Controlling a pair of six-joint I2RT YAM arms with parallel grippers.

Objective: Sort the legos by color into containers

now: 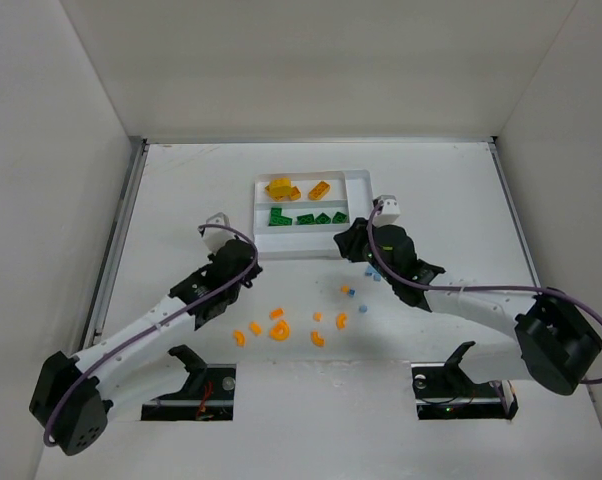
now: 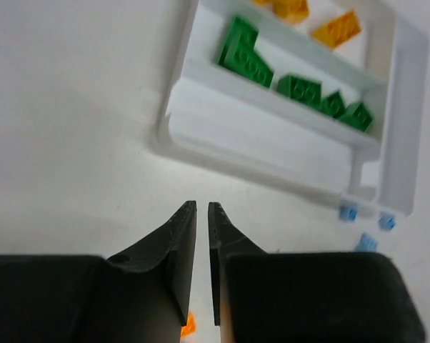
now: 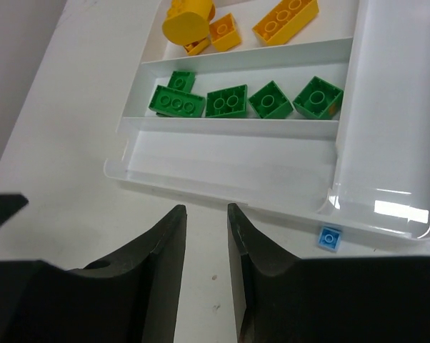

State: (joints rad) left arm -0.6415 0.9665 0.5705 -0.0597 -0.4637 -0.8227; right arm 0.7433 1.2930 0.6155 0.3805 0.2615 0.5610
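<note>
The white tray (image 1: 366, 195) holds yellow bricks (image 1: 281, 187) in its far slot and dark green bricks (image 1: 306, 217) in the middle slot; the near slot is bare. Orange bits (image 1: 279, 328) and pale blue pieces (image 1: 347, 291) lie on the table in front of it. My left gripper (image 1: 247, 264) is nearly shut and empty just short of the tray's near left corner (image 2: 179, 107), with one orange bit (image 2: 188, 325) under it. My right gripper (image 3: 206, 207) hovers just before the tray's near edge (image 3: 229, 161), jaws a little apart and empty. A pale blue piece (image 3: 329, 237) lies to its right.
White walls close in the table on the left, right and back. Two more pale blue pieces (image 2: 348, 212) lie by the tray's near right corner. Both arms reach inward, with the orange bits on the table between them.
</note>
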